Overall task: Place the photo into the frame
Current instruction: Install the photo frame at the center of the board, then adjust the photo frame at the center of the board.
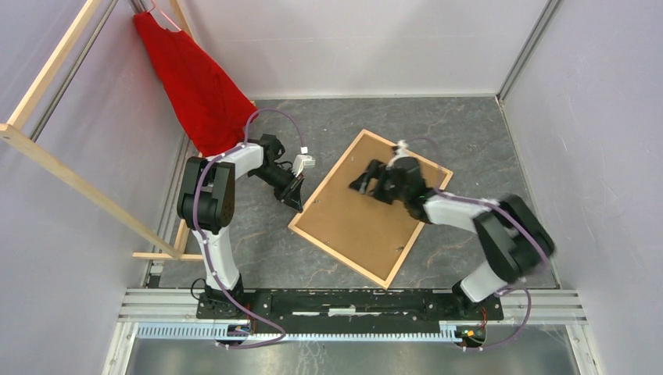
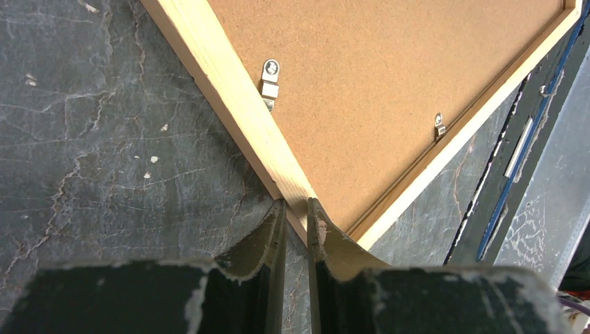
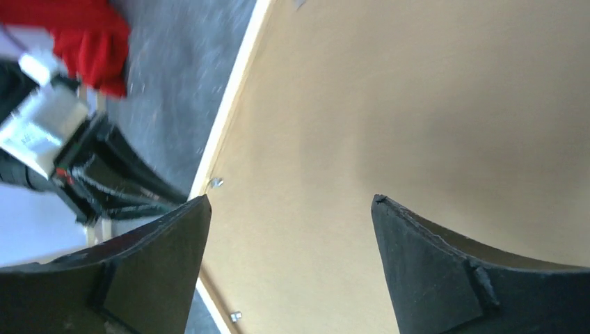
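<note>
The light-wood frame (image 1: 336,255) lies face down and slanted on the dark table, with the brown backing board (image 1: 360,219) set in it. The photo is hidden. My left gripper (image 1: 298,201) is at the frame's left rail near its near-left corner. In the left wrist view its fingers stand close together (image 2: 297,203) with the frame's rail (image 2: 229,90) running between the tips. My right gripper (image 1: 366,183) hovers over the far part of the board. In the blurred right wrist view it stands wide open (image 3: 291,198) above the bare board (image 3: 417,104), holding nothing.
Small metal clips (image 2: 270,75) sit along the frame's inner edge. A red cloth (image 1: 195,82) hangs at the back left beside long wooden rack bars (image 1: 78,183). Pale walls close in both sides and the back. The arms' mounting rail (image 1: 352,301) runs along the near edge.
</note>
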